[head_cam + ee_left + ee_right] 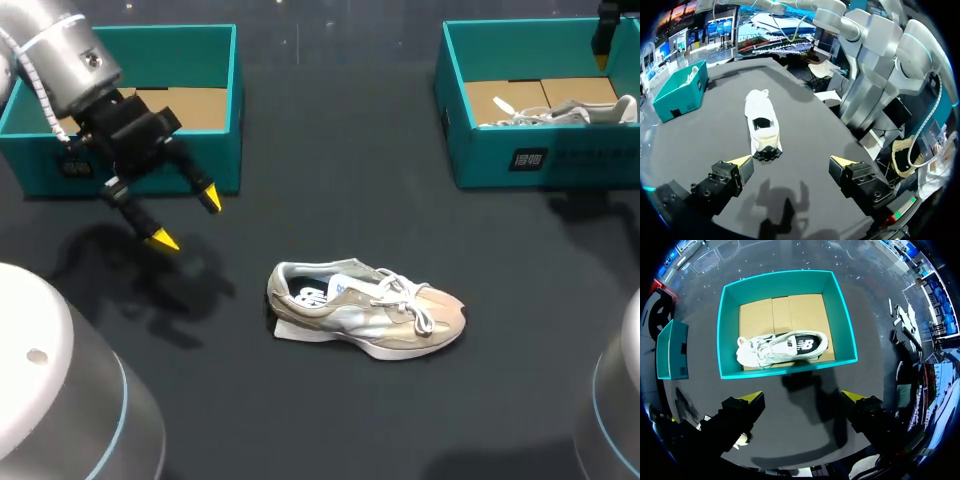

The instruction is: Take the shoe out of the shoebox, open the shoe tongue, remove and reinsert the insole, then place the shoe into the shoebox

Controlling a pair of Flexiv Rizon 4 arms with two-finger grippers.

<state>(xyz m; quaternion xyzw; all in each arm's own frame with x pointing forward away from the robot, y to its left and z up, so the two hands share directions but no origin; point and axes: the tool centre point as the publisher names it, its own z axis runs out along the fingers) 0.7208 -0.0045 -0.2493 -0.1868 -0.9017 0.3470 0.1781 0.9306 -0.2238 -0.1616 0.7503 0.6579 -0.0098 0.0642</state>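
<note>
A beige and silver shoe (365, 310) with white laces lies on its sole in the middle of the dark table, toe to the right. My left gripper (187, 217) hangs open and empty to its upper left, in front of the empty left teal shoebox (236, 110). In the left wrist view the shoe (762, 125) lies just ahead of the open left gripper (792, 162). My right gripper (802, 397) is open, high above the near wall of the right teal shoebox (790, 370), where a second white shoe (782, 347) lies on its sole.
The right shoebox (540, 165) stands at the back right with the second shoe (560, 112) inside, and part of my right arm (606, 30) shows above it. Both boxes have brown cardboard floors. Open dark tabletop surrounds the middle shoe.
</note>
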